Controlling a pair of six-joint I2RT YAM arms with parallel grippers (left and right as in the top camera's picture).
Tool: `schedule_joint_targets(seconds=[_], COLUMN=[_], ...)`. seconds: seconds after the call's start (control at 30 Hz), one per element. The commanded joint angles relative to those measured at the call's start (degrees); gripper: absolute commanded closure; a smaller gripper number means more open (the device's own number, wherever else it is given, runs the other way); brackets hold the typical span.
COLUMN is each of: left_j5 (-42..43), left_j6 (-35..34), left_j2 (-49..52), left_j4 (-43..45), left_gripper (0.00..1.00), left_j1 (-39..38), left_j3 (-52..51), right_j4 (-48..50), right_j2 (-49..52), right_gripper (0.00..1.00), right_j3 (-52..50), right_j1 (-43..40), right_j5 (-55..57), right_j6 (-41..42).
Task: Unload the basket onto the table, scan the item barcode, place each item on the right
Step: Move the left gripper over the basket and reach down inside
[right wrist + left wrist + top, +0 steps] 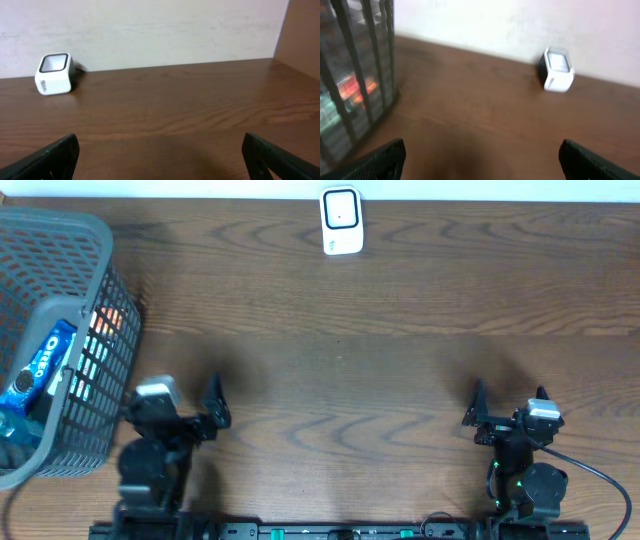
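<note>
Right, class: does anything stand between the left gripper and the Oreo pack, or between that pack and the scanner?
Yes: the basket has a mesh wall that stands between the left gripper and the Oreo pack lying inside it. From basket to scanner, at the far edge of the table, nothing visible stands in the way.

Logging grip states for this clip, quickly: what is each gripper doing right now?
Left gripper: open, holding nothing.
Right gripper: open, holding nothing.

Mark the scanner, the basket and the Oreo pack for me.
scanner (341,220), overhead view, white top face.
basket (115,400), overhead view, mesh side wall.
Oreo pack (38,365), overhead view, blue wrapper at the logo.
</note>
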Motion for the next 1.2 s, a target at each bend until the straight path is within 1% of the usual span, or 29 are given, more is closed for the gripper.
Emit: schedule_joint_targets(seconds=[0.0, 0.03, 0.07, 0.17, 0.23, 0.3, 0.43, 0.5, 0.6, 0.63, 0.7, 1.0, 1.17], left_j5=[0.72, 0.81, 2.47, 8.68, 10.47, 11.23, 11.19, 10.58, 5.62, 0.72, -3.08, -18.43, -24.59], left_j6=[-0.72, -0.72, -0.72, -0.79, -0.66, 1.25, 1.81, 1.84, 1.84, 1.84, 1.86, 1.86, 1.86], left_j2=[8.66, 10.64, 13.99, 20.55, 22.62, 23.76, 24.83, 25.29, 26.25, 27.28, 28.41, 36.98, 41.57], left_j4=[-6.86, -9.38, -13.92, -21.92, -22.91, -22.01, -22.93, -24.85, -27.65, -29.49, -30.62, -30.99, -30.97], left_gripper=[0.02, 0.02, 0.02, 0.02, 0.02, 0.02, 0.02, 0.02, 0.02, 0.02, 0.02, 0.02, 0.02], left_j1=[0.20, 0.20, 0.20, 0.20, 0.20, 0.20, 0.20, 0.22, 0.22, 0.20, 0.20, 0.22, 0.26], left_j3=[14.14, 17.09, 22.27, 31.61, 33.86, 35.21, 39.82, 43.71, 48.13, 51.12, 53.29, 62.55, 69.35], right_j4=[-0.15, -0.15, -0.15, -0.15, -0.15, -0.15, -0.15, -0.15, -0.15, -0.15, -0.15, -0.15, -0.15], right_j2=[-0.37, -0.37, -0.37, -0.37, -0.37, -0.37, -0.37, -0.37, -0.37, -0.37, -0.37, -0.37, -0.37], right_gripper=[0.01, 0.01, 0.01, 0.01, 0.01, 0.01, 0.01, 0.01, 0.01, 0.01, 0.01, 0.01, 0.01], right_j3=[-0.09, -0.09, -0.09, -0.09, -0.09, -0.09, -0.09, -0.09, -0.09, -0.09, -0.09, -0.09, -0.09], right_j1=[-0.42, -0.42, -0.42, -0.42, -0.42, -0.42, -0.42, -0.42, -0.42, -0.42, -0.42, -0.42, -0.42], right_j5=[0.70, 0.70, 0.72, 0.72, 0.70, 0.70, 0.72, 0.72, 0.72, 0.72, 0.72, 0.72, 0.72], right_j6=[-0.70, -0.70, -0.70, -0.70, -0.70, -0.70, -0.70, -0.70, -0.70, -0.70, -0.70, -0.70, -0.70])
